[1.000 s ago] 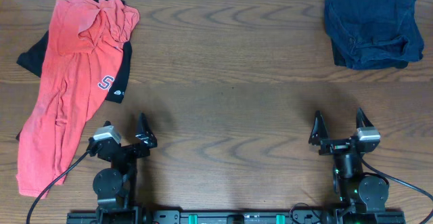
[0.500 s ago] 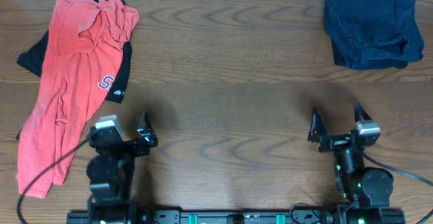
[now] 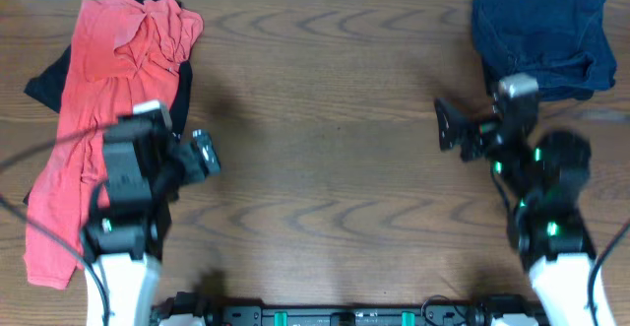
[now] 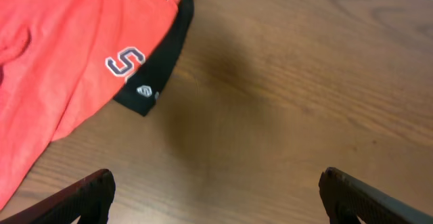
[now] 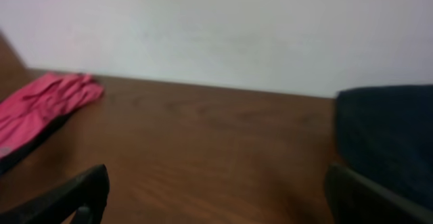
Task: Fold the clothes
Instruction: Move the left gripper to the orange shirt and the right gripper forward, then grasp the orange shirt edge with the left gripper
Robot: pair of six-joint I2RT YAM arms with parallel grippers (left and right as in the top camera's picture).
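Note:
A faded coral-red T-shirt [image 3: 98, 90] lies crumpled lengthwise along the table's left side, with white-and-dark lettering near its right edge. It lies over a black garment [image 3: 44, 82] with a small white logo. Both show in the left wrist view: the shirt [image 4: 54, 68] and the black hem [image 4: 162, 61]. A navy garment [image 3: 541, 35] lies bunched at the far right corner. My left gripper [image 3: 185, 151] is open and empty, above bare wood just right of the shirt's lettering. My right gripper [image 3: 477, 129] is open and empty, just in front and left of the navy garment [image 5: 389, 136].
The wooden table [image 3: 325, 119] runs to a white wall [image 5: 216, 28] at the back. The arm bases and a black rail [image 3: 325, 316] sit along the front edge. A cable trails from the left arm over the lower part of the shirt.
Both arms have lifted from the front edge and swung toward the back, the left toward the coral shirt, the right toward the navy garment. Both grippers stayed open.

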